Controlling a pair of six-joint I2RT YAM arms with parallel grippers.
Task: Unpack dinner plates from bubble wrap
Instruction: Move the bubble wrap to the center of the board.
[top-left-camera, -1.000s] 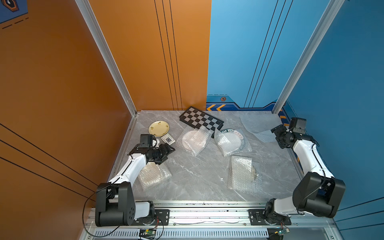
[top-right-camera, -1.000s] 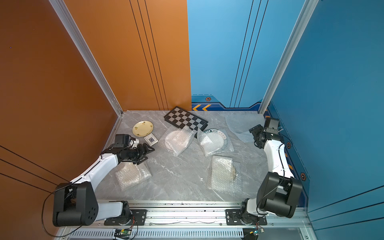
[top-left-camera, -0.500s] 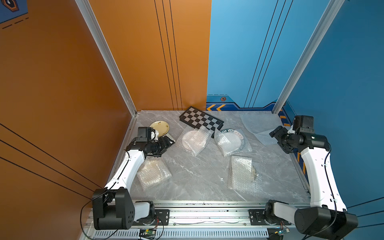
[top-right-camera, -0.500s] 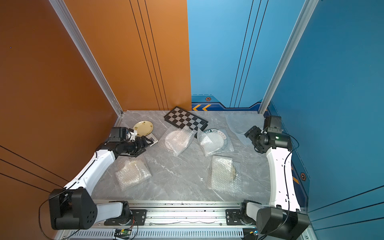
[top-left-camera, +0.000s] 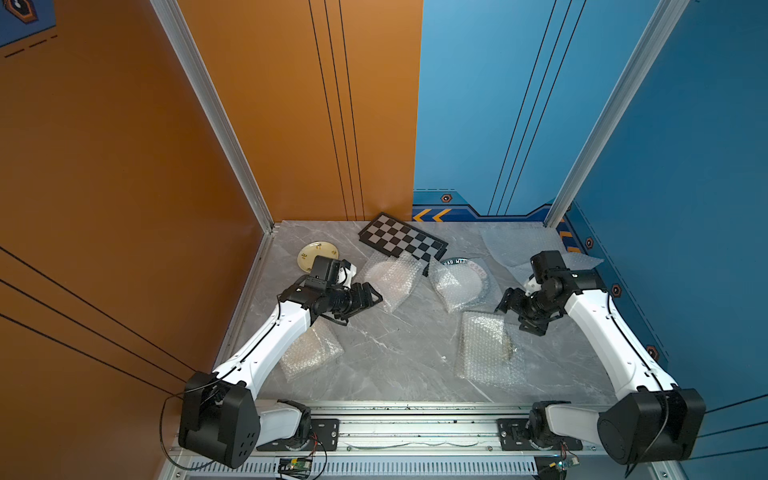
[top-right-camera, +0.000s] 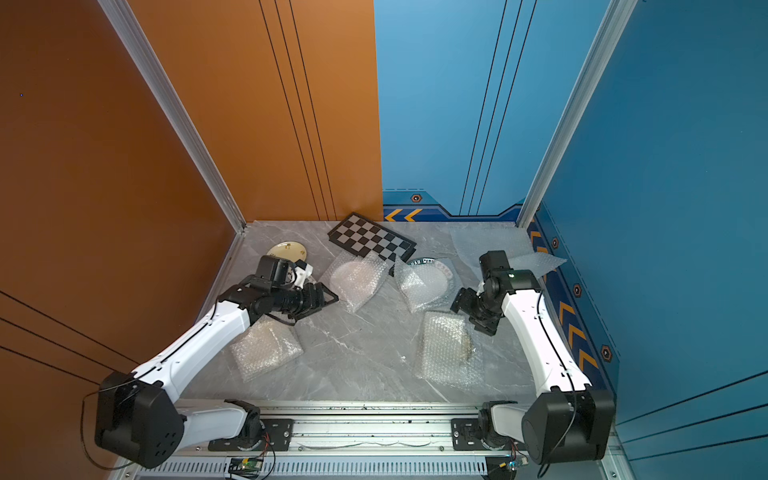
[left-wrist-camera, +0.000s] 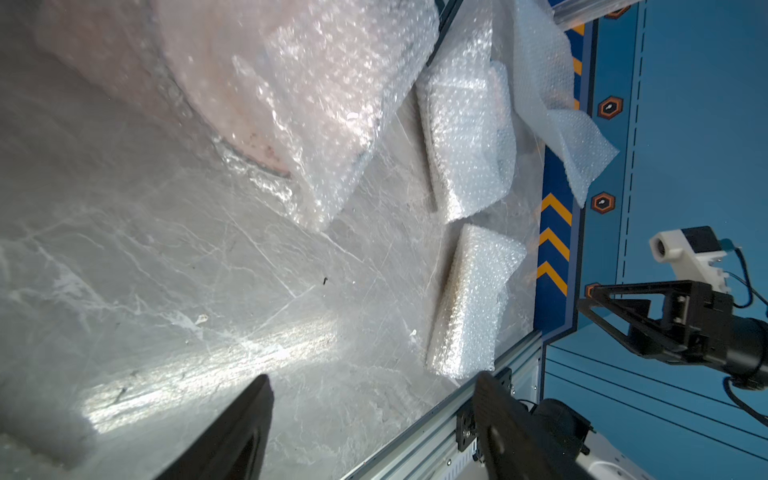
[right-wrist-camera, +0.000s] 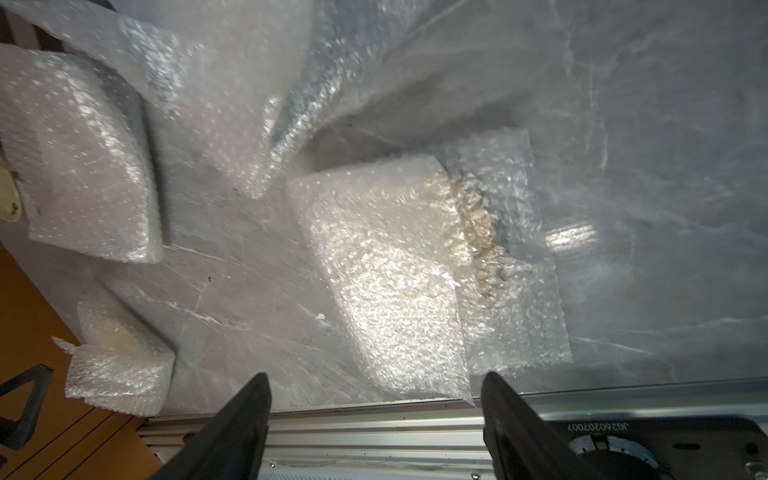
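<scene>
A bare pale yellow dinner plate (top-left-camera: 318, 254) lies at the back left. A white plate with a dark lettered rim (top-left-camera: 473, 272) sits half under bubble wrap (top-left-camera: 451, 286). Three more bundles stay wrapped: one mid-table (top-left-camera: 388, 280), one under my left arm (top-left-camera: 309, 351), and one near the front right (top-left-camera: 488, 349) showing a yellowish dark rim (right-wrist-camera: 473, 224). My left gripper (top-left-camera: 361, 307) hovers open and empty beside the mid-table bundle (left-wrist-camera: 291, 83). My right gripper (top-left-camera: 513, 316) hangs open and empty over the far edge of the front-right bundle (right-wrist-camera: 395, 270).
A black-grey checkerboard (top-left-camera: 401, 241) sits behind the back bundles. Loose bubble wrap sheets (top-left-camera: 515, 245) lie in the back right corner. The metal rail (top-left-camera: 415, 415) runs along the front edge, with walls close on both sides.
Both arms swung inward. The left gripper left the yellow plate's side for the mid-table bundle. The right gripper came from the back right loose wrap to the front-right bundle. Both stayed open.
</scene>
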